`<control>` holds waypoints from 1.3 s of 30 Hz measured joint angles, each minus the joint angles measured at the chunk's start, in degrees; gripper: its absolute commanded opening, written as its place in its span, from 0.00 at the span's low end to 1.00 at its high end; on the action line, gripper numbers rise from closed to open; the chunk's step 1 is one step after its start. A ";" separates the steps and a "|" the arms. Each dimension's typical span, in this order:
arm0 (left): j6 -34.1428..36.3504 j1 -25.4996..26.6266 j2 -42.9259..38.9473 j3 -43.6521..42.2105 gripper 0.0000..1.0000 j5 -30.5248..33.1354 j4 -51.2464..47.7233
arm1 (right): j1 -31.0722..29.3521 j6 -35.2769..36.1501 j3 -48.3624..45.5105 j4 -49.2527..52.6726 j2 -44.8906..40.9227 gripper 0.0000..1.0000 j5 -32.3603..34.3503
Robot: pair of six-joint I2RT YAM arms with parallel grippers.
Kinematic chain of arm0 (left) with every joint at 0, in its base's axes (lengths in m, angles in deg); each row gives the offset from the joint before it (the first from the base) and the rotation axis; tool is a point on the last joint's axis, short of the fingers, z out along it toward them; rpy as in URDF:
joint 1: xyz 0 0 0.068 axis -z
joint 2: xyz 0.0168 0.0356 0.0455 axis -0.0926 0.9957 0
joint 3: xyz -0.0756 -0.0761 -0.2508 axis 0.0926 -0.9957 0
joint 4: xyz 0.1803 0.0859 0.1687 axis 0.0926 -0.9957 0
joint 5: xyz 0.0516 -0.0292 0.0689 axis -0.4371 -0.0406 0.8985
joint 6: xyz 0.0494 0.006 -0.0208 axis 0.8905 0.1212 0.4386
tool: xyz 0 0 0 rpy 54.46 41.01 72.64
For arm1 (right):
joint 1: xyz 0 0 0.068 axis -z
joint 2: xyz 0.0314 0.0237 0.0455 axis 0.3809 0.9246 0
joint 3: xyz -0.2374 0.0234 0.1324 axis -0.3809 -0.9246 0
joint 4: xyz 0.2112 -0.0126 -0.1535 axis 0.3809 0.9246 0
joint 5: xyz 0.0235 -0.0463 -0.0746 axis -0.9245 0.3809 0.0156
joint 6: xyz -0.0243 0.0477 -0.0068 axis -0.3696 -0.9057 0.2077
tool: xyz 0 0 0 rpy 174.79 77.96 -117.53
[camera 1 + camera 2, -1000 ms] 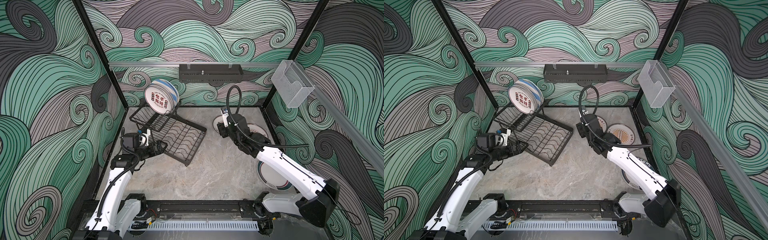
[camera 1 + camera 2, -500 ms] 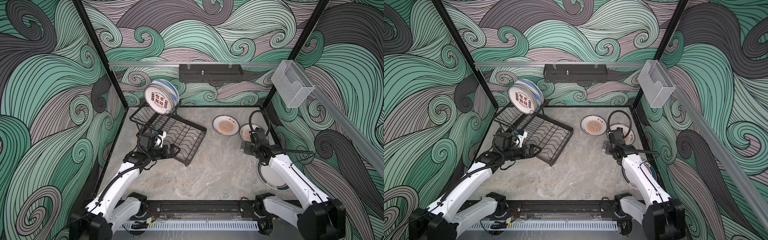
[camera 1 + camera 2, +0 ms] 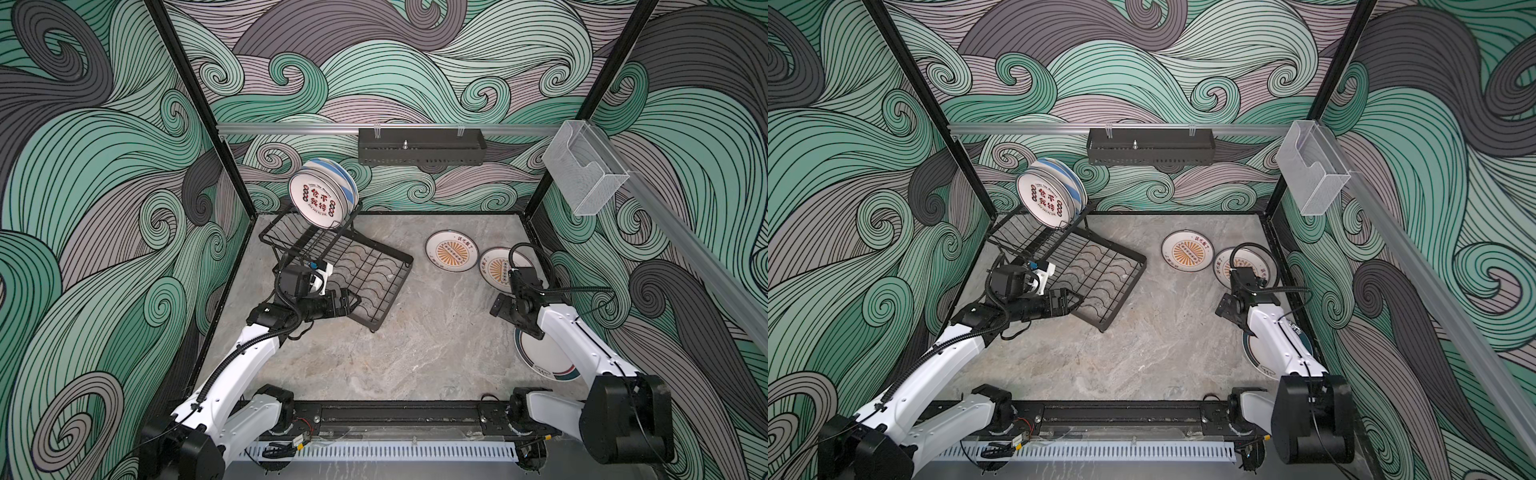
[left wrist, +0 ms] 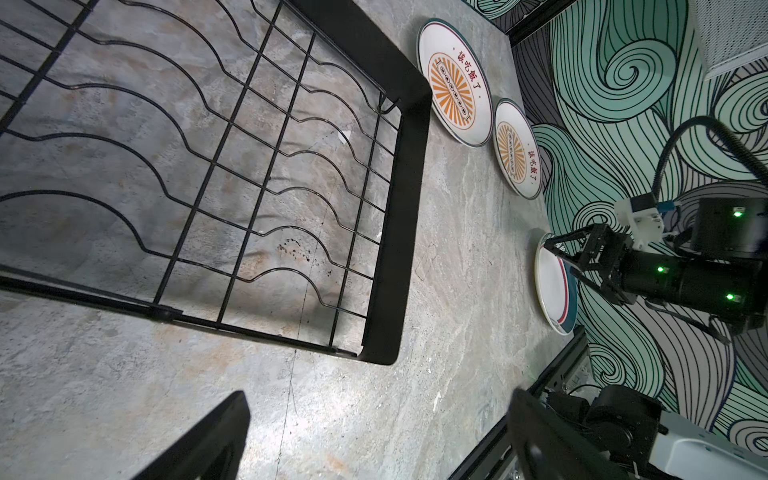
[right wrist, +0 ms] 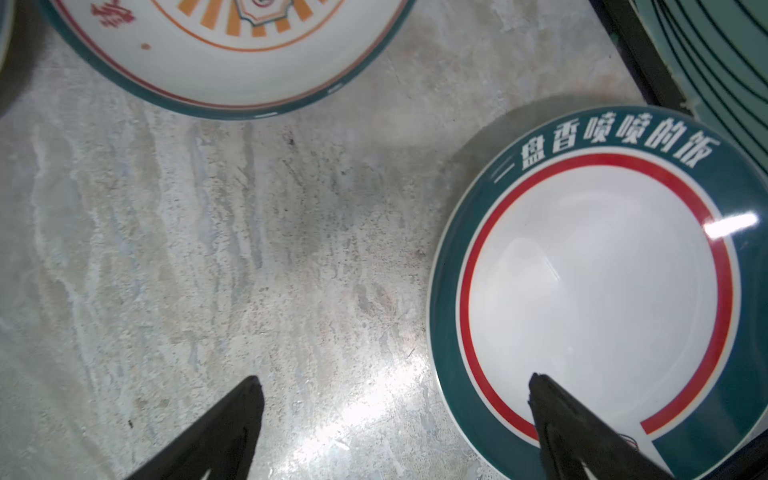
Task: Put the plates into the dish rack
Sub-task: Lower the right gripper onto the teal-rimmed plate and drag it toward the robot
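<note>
In both top views the dish rack [image 3: 393, 293], black wire with wavy slots, sits askew at centre left. Its raised tier holds upright plates [image 3: 322, 199], a red-lettered one in front and blue stripes behind. A sunburst plate [image 3: 452, 251] and its twin [image 3: 498, 270] lie flat right of centre, rims nearly touching. A teal-rimmed plate [image 3: 534, 351] lies at lower right, partly under the right arm. The left gripper [image 3: 353, 300] hovers over the rack's near edge.

The left wrist view shows the left gripper [image 4: 378, 395] spread and empty above marbled stone beside the rack's flat band frame. Farther off, the right gripper [image 4: 559, 255] hangs over the teal plate's edge.

In the right wrist view the right gripper [image 5: 395, 380] is wide apart and holds nothing. One finger is over the plate's glossy white well, the other over the table [image 5: 187, 249]. The plate is glazed, shallow and flat on hard stone. A closing pinch may therefore skid off the thin rim, or shove the plate into the black rail just beside it.
</note>
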 measured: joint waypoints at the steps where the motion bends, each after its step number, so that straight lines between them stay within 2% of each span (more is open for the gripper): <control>1: 0.00 0.00 0.00 0.00 0.98 -0.02 0.00 | 0.42 -0.42 -0.57 -0.13 0.17 0.99 -0.26; 10: 0.00 0.00 -0.04 0.00 0.99 -0.11 0.00 | 3.82 -1.36 -2.47 -3.02 4.31 1.00 -2.84; 23: 0.00 0.00 -0.15 0.00 0.99 -0.04 -0.02 | 4.52 -0.22 -2.62 -8.02 8.39 0.99 -7.28; 39: 0.00 0.00 -0.15 0.00 0.99 0.28 -0.04 | 4.28 1.84 -4.52 -15.85 7.72 0.97 -24.68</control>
